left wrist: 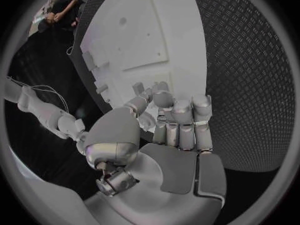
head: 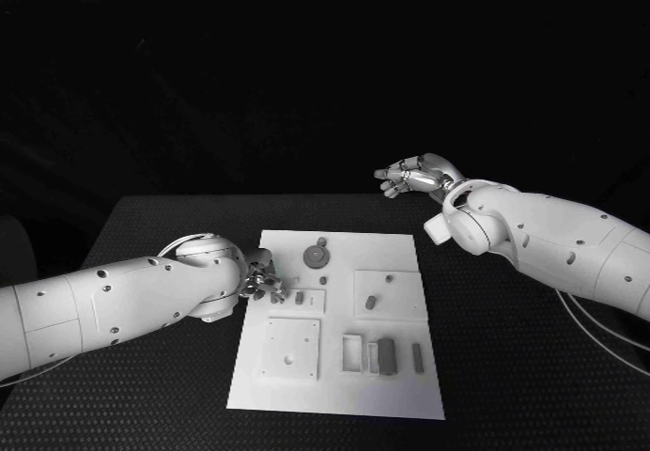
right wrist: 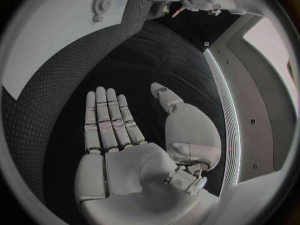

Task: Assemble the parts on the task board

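Head view puts the left hand (head: 263, 282) at the board's (head: 393, 395) left edge, fingers curled, over small parts (head: 298, 297), anything held hidden, while the right hand (head: 413, 175), flat and spread, hovers well beyond the far edge.

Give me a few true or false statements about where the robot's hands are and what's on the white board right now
1. The left hand is at the left edge of the task board, fingers curled down onto it. True.
2. The right hand is holding a part over the board. False: it is held up beyond the table's far edge, fingers straight and apart, holding nothing.
3. A gear-shaped part lies on the far portion of the board. True.
4. The board hangs off the table's right side. False: it lies flat in the middle of the table.
5. Both hands touch the board. False: only the left reaches it.
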### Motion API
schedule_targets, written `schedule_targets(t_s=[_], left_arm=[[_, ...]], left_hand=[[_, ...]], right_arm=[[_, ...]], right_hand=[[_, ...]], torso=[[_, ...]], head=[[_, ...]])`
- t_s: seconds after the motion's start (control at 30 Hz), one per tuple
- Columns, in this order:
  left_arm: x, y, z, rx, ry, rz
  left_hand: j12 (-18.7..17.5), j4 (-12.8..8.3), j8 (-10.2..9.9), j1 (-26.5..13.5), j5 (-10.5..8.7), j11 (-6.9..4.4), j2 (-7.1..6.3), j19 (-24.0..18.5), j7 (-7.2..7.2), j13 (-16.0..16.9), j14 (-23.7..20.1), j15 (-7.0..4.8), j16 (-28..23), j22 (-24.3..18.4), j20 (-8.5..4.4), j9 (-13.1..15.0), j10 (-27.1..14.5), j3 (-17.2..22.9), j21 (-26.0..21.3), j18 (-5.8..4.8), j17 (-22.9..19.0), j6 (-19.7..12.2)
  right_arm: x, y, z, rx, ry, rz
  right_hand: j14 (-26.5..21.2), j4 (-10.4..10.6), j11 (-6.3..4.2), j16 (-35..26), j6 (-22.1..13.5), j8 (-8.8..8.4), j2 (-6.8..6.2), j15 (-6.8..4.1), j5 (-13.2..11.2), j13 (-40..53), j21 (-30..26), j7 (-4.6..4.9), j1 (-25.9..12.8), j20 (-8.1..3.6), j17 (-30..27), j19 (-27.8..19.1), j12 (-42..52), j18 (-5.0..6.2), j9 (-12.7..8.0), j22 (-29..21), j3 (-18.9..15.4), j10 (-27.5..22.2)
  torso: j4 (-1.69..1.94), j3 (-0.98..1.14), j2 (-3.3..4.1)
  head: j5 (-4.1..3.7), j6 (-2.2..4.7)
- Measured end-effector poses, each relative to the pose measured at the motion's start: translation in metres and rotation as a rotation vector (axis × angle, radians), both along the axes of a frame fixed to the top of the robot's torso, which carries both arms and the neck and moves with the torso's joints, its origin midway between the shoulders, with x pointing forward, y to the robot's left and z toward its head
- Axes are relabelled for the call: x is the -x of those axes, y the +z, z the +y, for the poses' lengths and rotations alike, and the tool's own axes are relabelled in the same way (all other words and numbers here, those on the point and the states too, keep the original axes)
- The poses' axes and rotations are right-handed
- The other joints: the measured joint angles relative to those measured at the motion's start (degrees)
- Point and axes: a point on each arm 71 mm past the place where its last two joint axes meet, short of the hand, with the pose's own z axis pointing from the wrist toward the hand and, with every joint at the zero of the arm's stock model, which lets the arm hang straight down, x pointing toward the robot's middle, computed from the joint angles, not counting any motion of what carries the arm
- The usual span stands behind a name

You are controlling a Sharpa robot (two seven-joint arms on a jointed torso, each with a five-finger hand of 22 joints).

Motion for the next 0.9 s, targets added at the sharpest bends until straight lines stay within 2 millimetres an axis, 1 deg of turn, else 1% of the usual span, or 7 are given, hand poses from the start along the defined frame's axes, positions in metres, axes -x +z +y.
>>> schedule_targets(t_s=[0.2, 0.27, 0.33, 0.37, 0.47, 0.9], left_arm=[[0.0002, -0.0001, 0.0002, -0.004, -0.003, 0.002], [0.0003, -0.0001, 0.0002, -0.006, -0.005, 0.002], [0.0004, -0.0002, 0.0000, -0.007, -0.006, 0.004], [0.0006, -0.0002, -0.0002, -0.008, -0.008, 0.005], [0.0010, -0.0006, -0.0003, -0.010, -0.010, 0.008], [0.0017, -0.0014, -0.0005, -0.014, -0.014, 0.016]], left_hand=[[0.0, 0.0, 0.0, 0.0, -0.01, -0.02, 0.00, 0.0, 0.00, 0.0, 0.1, -0.07, 0.0, 0.0, 0.00, 0.1, 0.0, 0.0, 0.0, -0.22, 0.0, 0.0], [0.0, 0.0, 0.0, 0.0, 0.04, -0.02, 0.00, 0.0, -0.04, 0.0, 0.0, -0.14, 0.0, 0.0, 0.00, 0.1, 0.0, 0.0, 0.0, 0.09, 0.0, 0.0], [0.0, 0.0, 0.0, 0.0, 0.23, -0.03, 0.00, 0.0, -0.13, 0.0, 0.0, -0.18, 0.0, 0.0, -0.01, 0.1, 0.0, 0.0, 0.0, 0.17, 0.0, 0.1], [0.0, 0.0, -0.1, 0.0, 0.23, -0.14, 0.00, 0.1, -0.22, 0.0, 0.0, -0.19, 0.0, 0.0, -0.11, 0.1, 0.1, 0.0, 0.2, 0.42, 0.0, 0.2], [0.2, -0.2, -0.1, 0.0, 0.23, -0.14, 0.00, 0.2, -0.24, 0.0, 0.0, -0.19, 0.0, 0.0, -0.21, 0.1, 0.1, 0.1, 0.2, 0.46, 0.0, 0.2], [0.2, -0.2, 0.2, 0.0, 0.22, -0.19, 0.00, 0.2, -0.25, 0.0, 0.0, -0.19, 0.2, 0.0, -0.20, 0.3, 0.2, 0.1, 0.2, 0.42, 0.0, 0.2]], right_arm=[[0.0000, -0.0001, 0.0002, 0.000, 0.001, 0.000], [0.0000, -0.0001, 0.0003, 0.000, 0.001, 0.000], [0.0000, -0.0001, 0.0004, 0.000, 0.001, 0.001], [0.0000, -0.0002, 0.0004, 0.000, 0.001, 0.001], [0.0001, -0.0002, 0.0004, 0.000, 0.001, 0.001], [0.0000, -0.0005, 0.0002, 0.000, 0.001, 0.001]], right_hand=[[0.0, 0.0, 0.00, 0.0, 0.0, 0.00, 0.00, 0.00, 0.0, 0.0, 0.0, 0.00, 0.0, 0.00, 0.0, 0.0, 0.0, -0.01, 0.0, 0.0, 0.0, 0.0], [0.0, 0.0, 0.00, -0.2, 0.0, 0.00, 0.00, 0.00, 0.0, 0.0, 0.0, 0.00, 0.0, 0.00, 0.0, 0.0, 0.0, -0.01, 0.0, 0.0, 0.0, 0.0], [0.0, 0.0, 0.00, -0.2, 0.0, 0.00, 0.00, 0.00, 0.0, 0.0, 0.0, 0.00, 0.0, 0.00, 0.0, 0.0, 0.0, -0.02, 0.0, 0.0, 0.0, 0.0], [0.0, 0.0, 0.00, -0.2, 0.0, 0.00, 0.00, 0.00, 0.0, 0.0, 0.0, 0.00, 0.0, 0.00, 0.0, 0.0, 0.0, -0.02, 0.0, 0.0, 0.0, 0.0], [0.0, 0.0, 0.20, -0.2, 0.0, 0.00, 0.00, 0.00, 0.0, 0.0, 0.0, 0.00, 0.0, 0.00, 0.0, 0.0, 0.0, -0.03, 0.0, 0.0, 0.0, 0.2], [0.0, 0.0, 0.21, -0.2, 0.0, 0.00, 0.00, 0.00, 0.0, 0.0, 0.0, 0.00, 0.0, 0.00, 0.0, 0.0, 0.0, -0.05, -0.1, 0.0, 0.0, 0.2]], torso=[[0.01, -0.02, 0.00], [0.02, -0.02, 0.00], [0.02, -0.02, -0.01], [0.02, -0.02, -0.01], [0.02, -0.02, -0.01], [-0.01, 0.01, -0.01]], head=[[0.00, -0.07], [0.00, -0.10], [-0.03, -0.11], [-0.03, -0.12], [-0.04, -0.16], [-0.05, -0.31]])
